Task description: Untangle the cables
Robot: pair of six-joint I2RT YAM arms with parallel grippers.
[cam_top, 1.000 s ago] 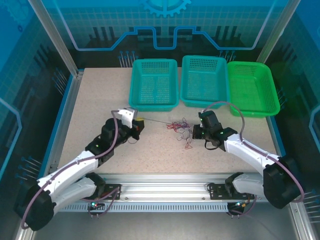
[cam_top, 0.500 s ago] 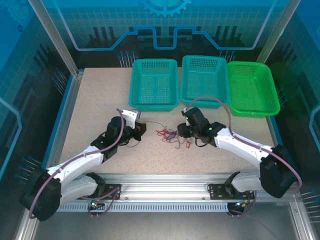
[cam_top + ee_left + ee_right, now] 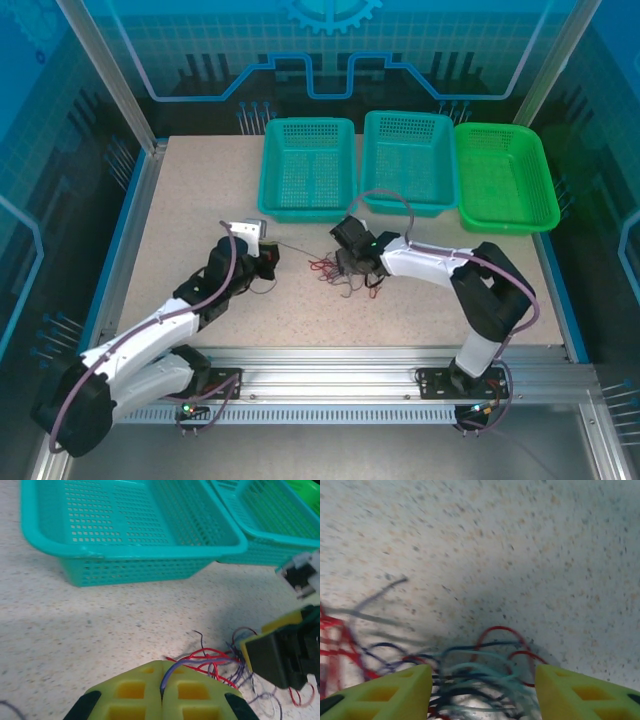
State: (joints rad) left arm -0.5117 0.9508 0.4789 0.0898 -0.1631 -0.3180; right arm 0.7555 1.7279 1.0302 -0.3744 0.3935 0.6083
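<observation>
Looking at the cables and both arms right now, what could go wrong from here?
The right fingers stand open around many strands of the tangle; closing may pinch several and tighten the knot.
The left fingers pinch one purple strand; pulling may slip it free or drag the whole bundle.

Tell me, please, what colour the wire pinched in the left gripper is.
The wire is purple, clearest in the left wrist view.

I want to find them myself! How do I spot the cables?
Find the speckled table, then the leftmost basket at its far side. Just in front of its right corner lie the cables: a messy knot of hair-thin red, dark and pale strands, unlike the thick purple-grey hoses.
</observation>
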